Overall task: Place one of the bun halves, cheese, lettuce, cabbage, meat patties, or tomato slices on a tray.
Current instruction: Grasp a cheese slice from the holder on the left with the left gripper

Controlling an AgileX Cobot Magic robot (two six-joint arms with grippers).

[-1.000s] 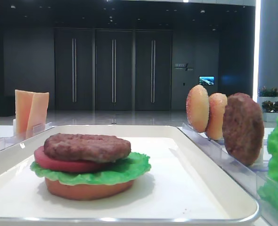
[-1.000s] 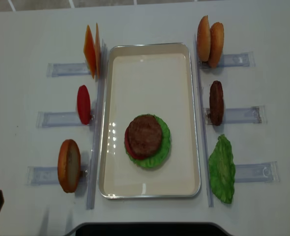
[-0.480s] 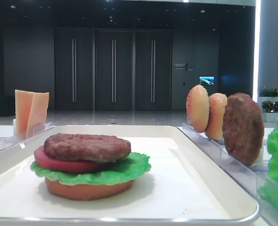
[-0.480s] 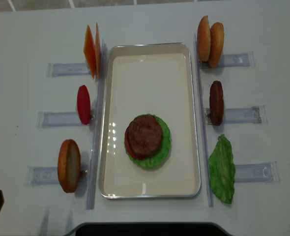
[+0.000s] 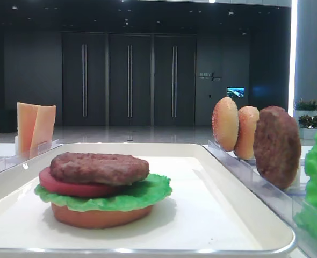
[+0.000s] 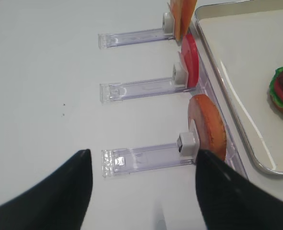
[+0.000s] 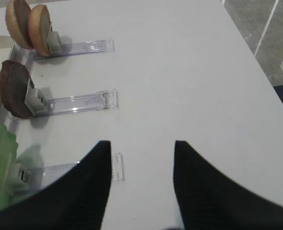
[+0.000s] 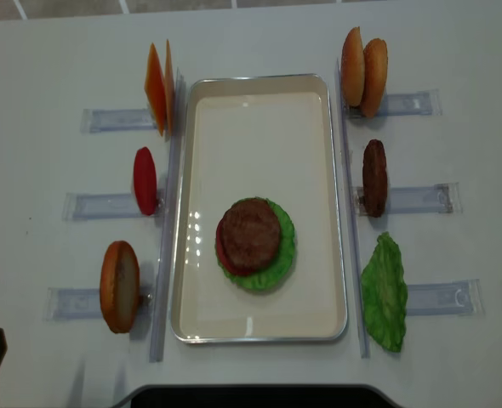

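Note:
The white tray [image 8: 259, 110] lies mid-table and holds a stack: bun half [image 5: 96, 215], lettuce [image 5: 148, 191], tomato slice [image 5: 67, 186] and meat patty [image 8: 251, 233] on top. Left of the tray, the cheese [image 8: 157, 89], a tomato slice [image 8: 145, 180] and a bun half [image 8: 120, 286] stand on edge in racks. On the right stand two bun halves [image 8: 363, 71], a patty [image 8: 374, 178] and lettuce [image 8: 385, 291]. My left gripper [image 6: 142, 153] hangs open over the table near the left bun half [image 6: 209, 125], holding nothing. My right gripper [image 7: 142, 143] is open and empty, right of the lettuce [image 7: 0, 163].
Clear plastic racks [image 8: 106, 206] run outward from both long sides of the tray. The table's right edge [image 7: 256, 62] drops to a grey floor. A dark strip [image 8: 251, 395] borders the near table edge.

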